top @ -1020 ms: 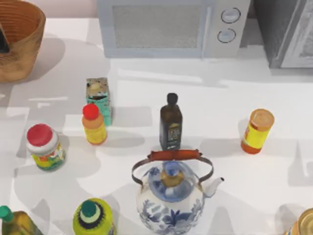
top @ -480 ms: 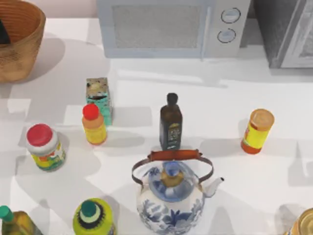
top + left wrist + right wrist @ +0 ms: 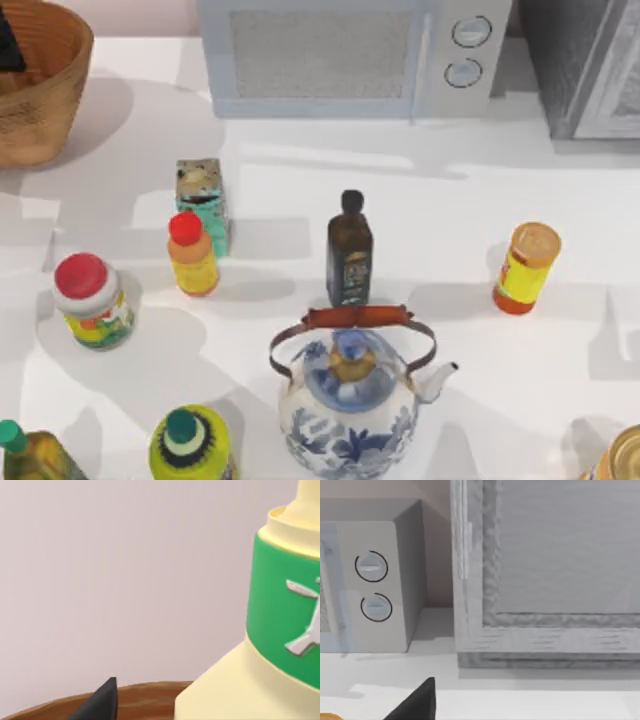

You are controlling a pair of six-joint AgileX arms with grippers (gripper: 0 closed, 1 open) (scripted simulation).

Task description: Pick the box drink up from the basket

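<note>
The basket (image 3: 40, 100), round, tan and woven, stands at the table's far left corner in the top view. A dark part of my left gripper (image 3: 8, 45) shows over the basket's inside at the picture's left edge. In the left wrist view the box drink (image 3: 260, 645), cream-yellow with a green band, looms very close. A black part of my left gripper (image 3: 100, 702) sits beside it with a gap between them, and the basket's brown rim (image 3: 145, 692) runs below. My right gripper (image 3: 417, 700) shows a black tip near the grey cabinet.
A microwave (image 3: 350, 55) and a grey cabinet (image 3: 590, 70) line the back. On the table stand a teal carton (image 3: 203, 195), a red-capped orange bottle (image 3: 192, 255), a dark bottle (image 3: 349, 250), a blue-white teapot (image 3: 350, 400), a yellow canister (image 3: 527, 267) and a red-lidded jar (image 3: 90, 300).
The dark part of my left gripper over the basket has moved toward the top of the top view. The arm's shadows on the left of the table have shifted.
</note>
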